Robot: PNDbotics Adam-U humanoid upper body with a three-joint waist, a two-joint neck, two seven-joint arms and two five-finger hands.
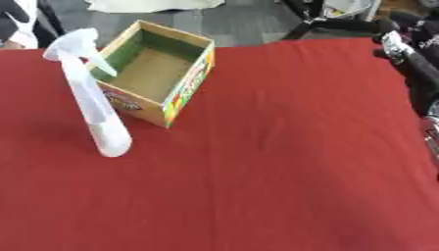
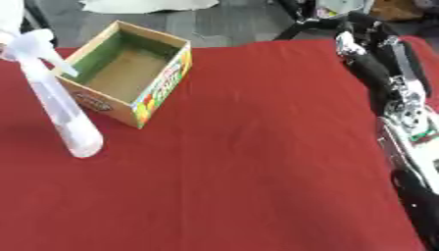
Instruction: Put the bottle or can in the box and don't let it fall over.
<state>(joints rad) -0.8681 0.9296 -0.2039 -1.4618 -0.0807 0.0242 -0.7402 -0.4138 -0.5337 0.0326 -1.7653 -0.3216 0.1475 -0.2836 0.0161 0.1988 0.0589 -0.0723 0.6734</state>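
A white translucent spray bottle (image 1: pixel 96 105) stands on the red table (image 1: pixel 274 162) at the left, nothing holding it. Its trigger head (image 1: pixel 73 41) overlaps the left wall of the box in the picture. The cardboard box (image 1: pixel 190 81) is open at the top, has a green lining and printed sides, and nothing shows inside; it sits just behind and to the right of the bottle. My right arm runs up the right edge of the table, with the right hand (image 2: pixel 356 41) near the far right corner, well away from bottle and box. My left hand does not show.
The table's far edge runs just behind the box, with grey floor beyond it. Black chair legs (image 1: pixel 319 24) and a pale cloth (image 1: pixel 146 5) lie on the floor there. Bare red tabletop stretches from the box to my right arm.
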